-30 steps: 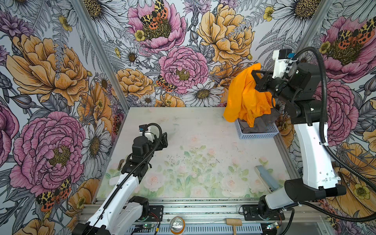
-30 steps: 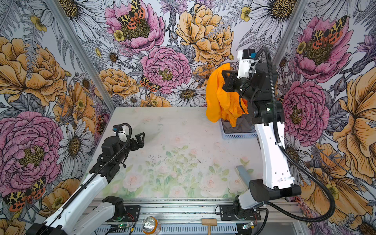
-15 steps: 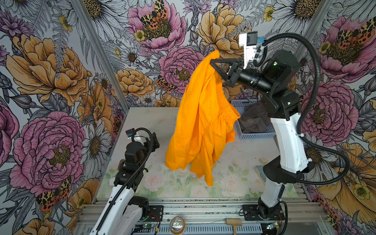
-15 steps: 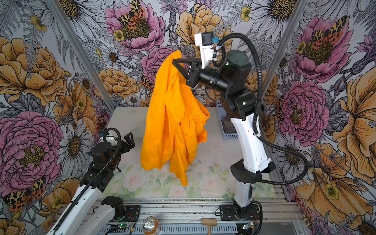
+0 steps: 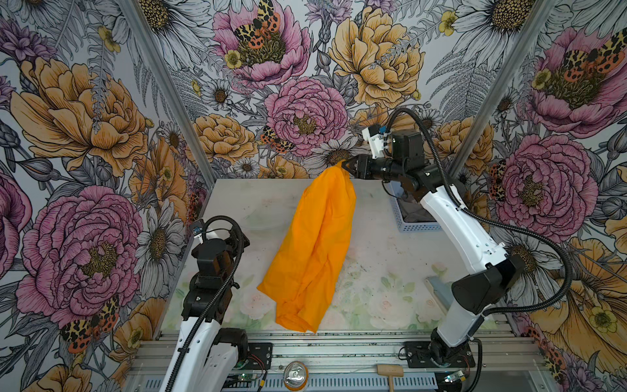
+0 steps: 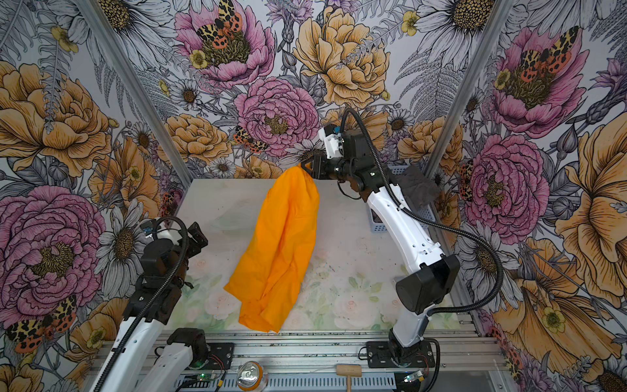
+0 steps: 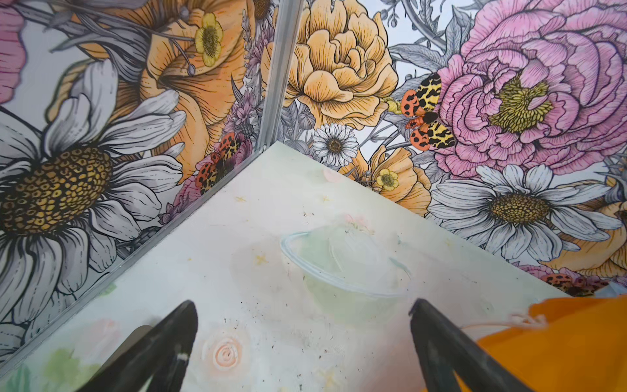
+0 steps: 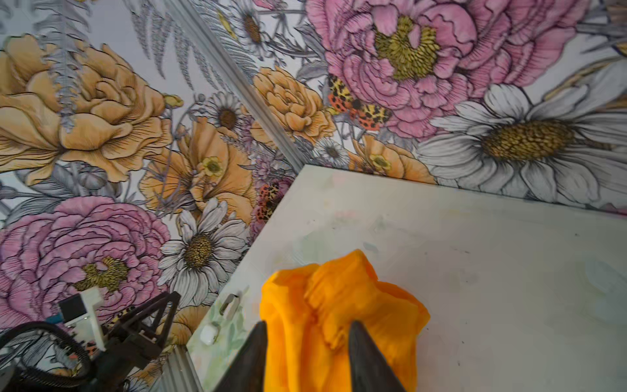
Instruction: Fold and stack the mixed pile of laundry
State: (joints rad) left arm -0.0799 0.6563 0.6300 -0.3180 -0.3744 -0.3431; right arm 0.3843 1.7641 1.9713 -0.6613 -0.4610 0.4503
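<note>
The bright orange shorts (image 5: 315,251) (image 6: 278,251) hang in a long drape from the back of the table to its front middle, with the lower end resting on the table top. My right gripper (image 5: 346,166) (image 6: 305,167) is at their top end. In the right wrist view its jaws (image 8: 307,325) stand apart with bunched orange cloth (image 8: 339,305) between them. The dark grey towel (image 6: 415,190) lies over the pale blue basket (image 5: 417,225) at the back right. My left gripper (image 5: 234,237) (image 7: 302,305) hovers open and empty at the left. The shorts' white drawstring (image 7: 522,320) shows beside it.
Flowered walls close in the table on three sides. A grey metal piece (image 5: 437,288) lies on the table by the right arm's base. A can (image 5: 295,371) and a wooden mallet (image 5: 390,371) sit on the front rail. A small white object (image 8: 208,334) lies near the table's left edge.
The right arm carried the shorts from above the basket to the table's middle and lowered them until they touched down; its jaws have parted. The left arm drew back to the front left.
</note>
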